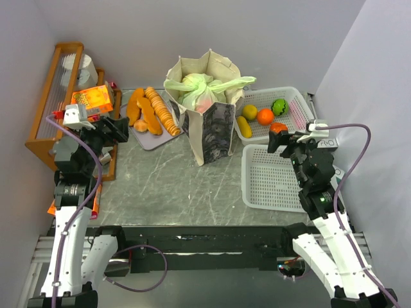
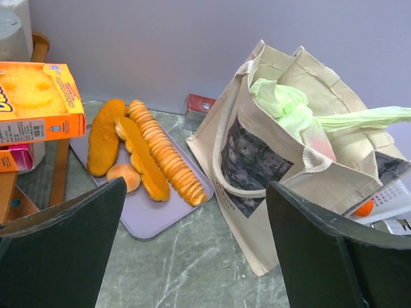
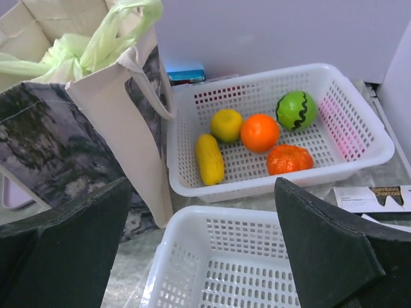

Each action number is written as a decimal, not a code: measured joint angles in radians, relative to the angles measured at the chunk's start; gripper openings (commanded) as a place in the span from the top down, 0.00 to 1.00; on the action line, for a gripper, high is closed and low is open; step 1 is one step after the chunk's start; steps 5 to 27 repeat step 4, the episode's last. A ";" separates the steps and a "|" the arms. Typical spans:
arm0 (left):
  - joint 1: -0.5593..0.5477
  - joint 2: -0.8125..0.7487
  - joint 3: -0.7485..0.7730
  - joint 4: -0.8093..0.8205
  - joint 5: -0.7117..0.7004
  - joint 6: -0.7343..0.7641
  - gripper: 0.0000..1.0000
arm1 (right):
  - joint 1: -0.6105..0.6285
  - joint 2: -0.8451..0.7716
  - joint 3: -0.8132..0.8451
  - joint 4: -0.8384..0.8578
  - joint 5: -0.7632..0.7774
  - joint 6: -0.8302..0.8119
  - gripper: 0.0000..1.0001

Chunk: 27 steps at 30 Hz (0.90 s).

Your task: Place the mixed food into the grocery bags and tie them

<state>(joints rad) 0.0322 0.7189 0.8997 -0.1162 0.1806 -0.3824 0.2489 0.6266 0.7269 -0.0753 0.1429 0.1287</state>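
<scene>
The beige canvas tote (image 1: 212,125) stands upright mid-table. The pale-green plastic bag (image 1: 200,86) sits inside it, its top gathered in a knot and one loop trailing right. In the left wrist view the tote (image 2: 282,167) and green bag (image 2: 289,112) lie ahead to the right. My left gripper (image 2: 196,244) is open, hovering over bare tabletop left of the tote (image 1: 119,127). My right gripper (image 3: 202,250) is open above an empty white basket (image 1: 282,140). Fruit pieces lie in the far basket: a lemon (image 3: 227,124), an orange (image 3: 260,132), a green ball (image 3: 296,110).
A lilac tray (image 2: 160,221) of bread loaves (image 2: 154,154) sits left of the tote. An orange box (image 2: 38,99) rests on a wooden rack (image 1: 48,109) at far left. Two white mesh baskets stand at right: the far one (image 3: 270,186) holds fruit, the near one (image 3: 212,215) holds nothing.
</scene>
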 measured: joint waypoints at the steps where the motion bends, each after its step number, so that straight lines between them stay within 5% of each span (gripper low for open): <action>1: 0.000 -0.002 -0.003 0.001 -0.005 0.000 0.04 | 0.000 -0.002 0.000 0.000 0.002 0.000 0.01; 27: -0.001 -0.004 -0.016 0.001 -0.016 0.000 0.04 | 0.000 -0.011 0.000 0.000 0.007 -0.001 0.01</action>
